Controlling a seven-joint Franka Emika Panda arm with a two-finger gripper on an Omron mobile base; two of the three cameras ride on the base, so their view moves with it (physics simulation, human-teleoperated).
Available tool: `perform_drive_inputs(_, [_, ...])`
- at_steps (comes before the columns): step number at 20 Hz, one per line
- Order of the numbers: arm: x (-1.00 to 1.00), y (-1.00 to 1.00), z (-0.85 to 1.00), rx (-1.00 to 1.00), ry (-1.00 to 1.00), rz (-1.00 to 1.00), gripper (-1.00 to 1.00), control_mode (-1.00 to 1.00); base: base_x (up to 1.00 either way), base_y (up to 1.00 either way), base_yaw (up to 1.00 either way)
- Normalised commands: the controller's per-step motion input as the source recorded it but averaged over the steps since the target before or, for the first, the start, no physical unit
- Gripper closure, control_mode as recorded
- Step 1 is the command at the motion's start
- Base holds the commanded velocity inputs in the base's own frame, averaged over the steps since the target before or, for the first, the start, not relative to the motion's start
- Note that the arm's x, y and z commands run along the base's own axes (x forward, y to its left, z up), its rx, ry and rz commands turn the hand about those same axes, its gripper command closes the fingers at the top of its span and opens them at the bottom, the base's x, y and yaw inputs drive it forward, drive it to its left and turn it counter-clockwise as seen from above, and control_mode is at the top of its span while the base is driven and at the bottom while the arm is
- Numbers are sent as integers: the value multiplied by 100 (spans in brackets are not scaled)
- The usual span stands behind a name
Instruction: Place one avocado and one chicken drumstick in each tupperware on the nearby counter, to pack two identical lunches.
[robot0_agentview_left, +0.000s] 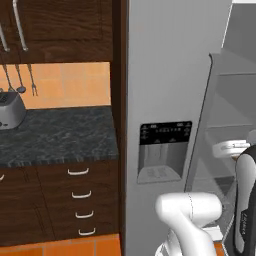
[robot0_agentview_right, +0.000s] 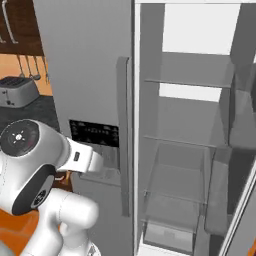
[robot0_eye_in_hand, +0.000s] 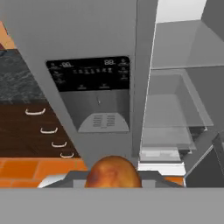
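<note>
The gripper carried 1 round reddish-brown drumstick-like piece, pinched low between its tips, clear of the open grey fridge; the black-grey marbled counter lay off to the hand's left, ready for packing.

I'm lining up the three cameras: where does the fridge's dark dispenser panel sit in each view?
Left base view: dispenser panel sits right of centre, on the closed grey door.
Right base view: lower left, partly behind the white arm.
Hand view: upper centre.
Shared landmark: the black-grey counter, left of the fridge.
</note>
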Motion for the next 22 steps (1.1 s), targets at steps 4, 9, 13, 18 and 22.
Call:
perform_drive_inputs(4, [0, 0, 0, 0, 0, 0, 100, 100, 5, 100, 5])
perform_drive_inputs(9, [0, 0, 0, 0, 0, 0, 100, 100, 18, 100, 0])
perform_drive_inputs(13, [0, 0, 0, 0, 0, 0, 100, 100, 4, 100, 8])
perform_drive_inputs(18, [0, 0, 0, 0, 0, 0, 100, 100, 5, 100, 10])
perform_drive_inputs(22, [0, 0, 0, 0, 0, 0, 100, 100, 31, 100, 2])
